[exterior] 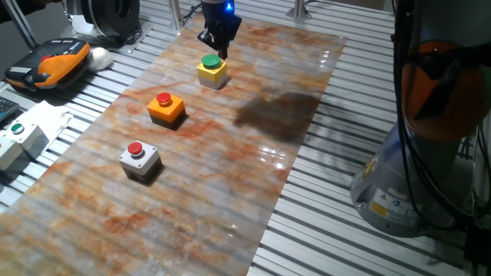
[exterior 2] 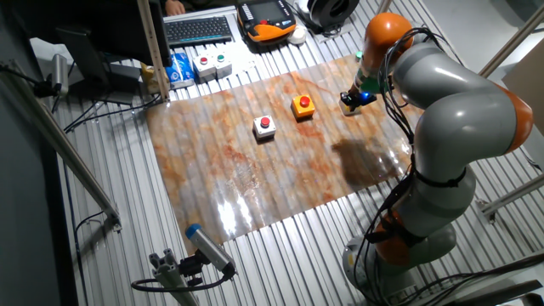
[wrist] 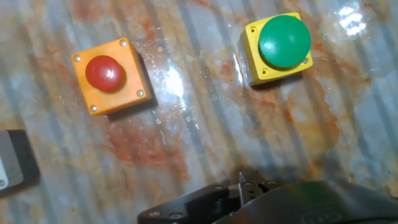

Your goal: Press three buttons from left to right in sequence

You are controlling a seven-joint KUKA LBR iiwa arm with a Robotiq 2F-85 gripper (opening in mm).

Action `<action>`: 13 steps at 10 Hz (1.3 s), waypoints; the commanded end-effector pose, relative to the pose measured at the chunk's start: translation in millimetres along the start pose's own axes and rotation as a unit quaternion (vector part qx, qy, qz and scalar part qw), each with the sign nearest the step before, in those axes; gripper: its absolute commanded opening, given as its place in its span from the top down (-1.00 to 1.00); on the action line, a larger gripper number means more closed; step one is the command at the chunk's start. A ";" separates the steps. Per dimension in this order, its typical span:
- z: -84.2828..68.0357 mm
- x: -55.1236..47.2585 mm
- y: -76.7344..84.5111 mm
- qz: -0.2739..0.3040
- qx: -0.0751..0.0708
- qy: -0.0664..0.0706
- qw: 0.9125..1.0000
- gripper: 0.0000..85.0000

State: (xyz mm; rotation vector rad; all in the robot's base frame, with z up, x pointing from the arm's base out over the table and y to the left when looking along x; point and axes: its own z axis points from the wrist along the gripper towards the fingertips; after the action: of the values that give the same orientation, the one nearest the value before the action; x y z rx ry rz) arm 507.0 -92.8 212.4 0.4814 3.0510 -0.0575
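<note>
Three button boxes stand in a diagonal row on the marbled mat point(exterior: 230, 192). The grey box with a red cap point(exterior: 139, 159) is nearest, the orange box with a red cap point(exterior: 166, 107) is in the middle, and the yellow box with a green cap point(exterior: 212, 69) is farthest. My gripper point(exterior: 217, 47) points down from well above the height of the green cap; it does not touch it. The hand view shows the orange box point(wrist: 111, 75), the yellow box point(wrist: 278, 46) and a corner of the grey box point(wrist: 9, 165). The fingertips are closed.
A white box with a small green button point(exterior: 23, 139), an orange-black pendant point(exterior: 50, 61) and a white ball point(exterior: 100, 57) lie left of the mat. The arm's base point(exterior: 418, 169) stands at the right. A keyboard point(exterior 2: 200, 30) lies beyond the mat.
</note>
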 end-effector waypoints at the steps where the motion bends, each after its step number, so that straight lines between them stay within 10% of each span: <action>1: 0.0 0.0 0.0 0.001 0.000 -0.001 1.000 1.00; 5: 0.0 0.0 0.0 0.014 -0.018 0.004 1.000 1.00; 13: 0.0 0.0 0.0 0.043 -0.008 -0.003 0.999 1.00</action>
State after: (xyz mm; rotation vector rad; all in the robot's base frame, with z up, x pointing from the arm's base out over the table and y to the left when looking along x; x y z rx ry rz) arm 507.0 -92.7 212.4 0.6108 3.0189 -0.0299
